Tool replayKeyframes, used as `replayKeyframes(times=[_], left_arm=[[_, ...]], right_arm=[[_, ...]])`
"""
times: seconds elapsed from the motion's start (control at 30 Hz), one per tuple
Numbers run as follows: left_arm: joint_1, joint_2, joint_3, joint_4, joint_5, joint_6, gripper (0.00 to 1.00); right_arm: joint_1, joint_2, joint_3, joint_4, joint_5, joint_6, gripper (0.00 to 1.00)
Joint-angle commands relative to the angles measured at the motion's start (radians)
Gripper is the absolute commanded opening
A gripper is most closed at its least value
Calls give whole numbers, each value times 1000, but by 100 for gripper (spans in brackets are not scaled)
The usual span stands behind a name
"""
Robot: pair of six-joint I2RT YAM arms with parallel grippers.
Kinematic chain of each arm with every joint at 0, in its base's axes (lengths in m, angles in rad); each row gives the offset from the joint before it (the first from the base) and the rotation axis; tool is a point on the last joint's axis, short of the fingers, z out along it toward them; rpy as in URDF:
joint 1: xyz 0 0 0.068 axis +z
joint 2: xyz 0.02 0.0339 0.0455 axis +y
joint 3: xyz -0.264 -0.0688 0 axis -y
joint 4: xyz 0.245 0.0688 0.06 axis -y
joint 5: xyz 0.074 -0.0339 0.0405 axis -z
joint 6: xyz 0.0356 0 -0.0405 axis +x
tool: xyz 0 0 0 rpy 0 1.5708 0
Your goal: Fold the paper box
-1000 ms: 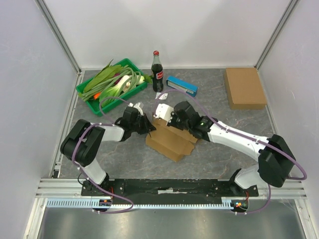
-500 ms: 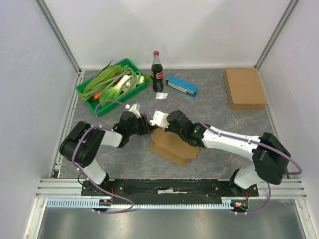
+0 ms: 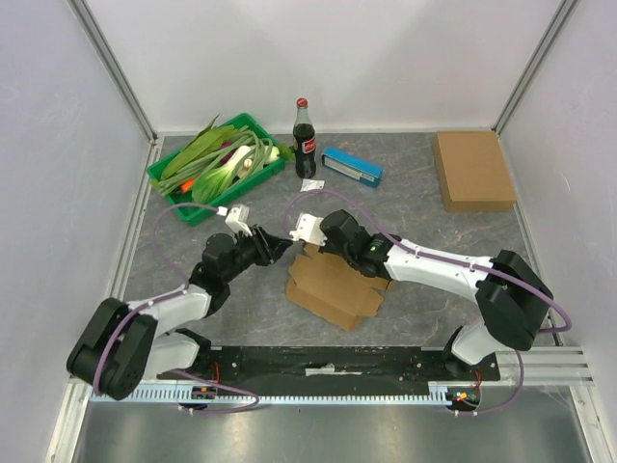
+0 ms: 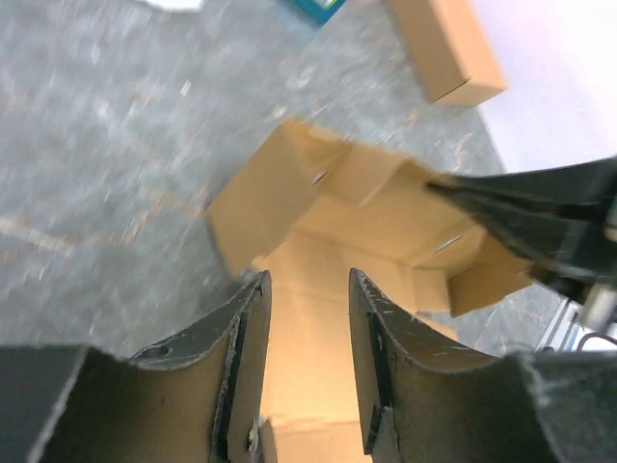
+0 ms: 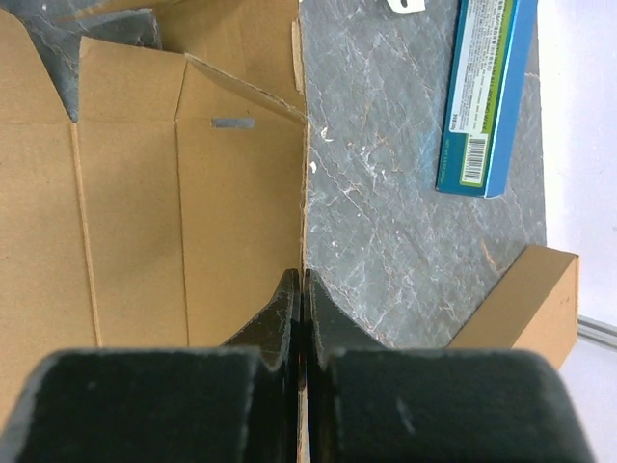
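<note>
Jaws of my left gripper (image 4: 308, 278) stand partly apart with nothing between them, just short of the unfolded brown cardboard box (image 3: 337, 285). It lies on the grey stone-patterned table (image 3: 434, 227) straight ahead of their tips, flaps spread and pale inside facing up. Jaws of my right gripper (image 5: 301, 280) are pressed tight together, their tips set on the edge of a box flap that has a small slot cut in it; whether the card is nipped between them or only touched I cannot tell. Seen from the left wrist, the right gripper reaches in from the far right side of the box and meets a flap, opposite my open left jaws. Ahead and to the right of the closed right jaws a blue rectangular carton (image 5: 482, 92) with a barcode lies flat on the table, well apart from the box. Farther right sits a closed flat brown cardboard package (image 3: 472, 169). Beyond both pairs of jaws a dark cola bottle with a red cap (image 3: 305, 135) stands upright, and beyond and to the left of my left jaws rests a green plastic tray (image 3: 172, 200) filled with leafy vegetables.
</note>
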Motion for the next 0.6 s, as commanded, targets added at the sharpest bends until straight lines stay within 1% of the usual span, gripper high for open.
replayKeyframes(times=[0.0,0.03,0.07,0.2,0.23,0.27,0.37,0.47,0.5,0.57], left_arm=[[-43,-65,54,121,16,233,45],[-52,-56,61,136,-14,276,46],[-61,-34,59,218,-14,330,47],[-61,95,99,369,86,359,46],[-61,157,122,395,144,362,46],[-64,182,134,418,161,370,46],[-66,267,180,441,196,401,46],[-67,308,222,438,247,424,45],[-67,314,241,425,279,425,45],[-72,333,257,412,297,427,43]], right_arm=[[-37,-31,42,11,-110,-28,0],[-54,-31,46,8,-132,-33,0],[-62,-28,49,2,-167,-37,0],[-91,-22,60,-5,-233,-50,0],[-97,-25,62,-6,-247,-50,0],[-102,-26,62,-9,-254,-50,0],[-110,-29,63,-11,-277,-48,0],[-116,-38,65,-12,-290,-44,0],[-123,-40,66,-14,-291,-42,0],[-128,-40,69,-15,-294,-41,0]])
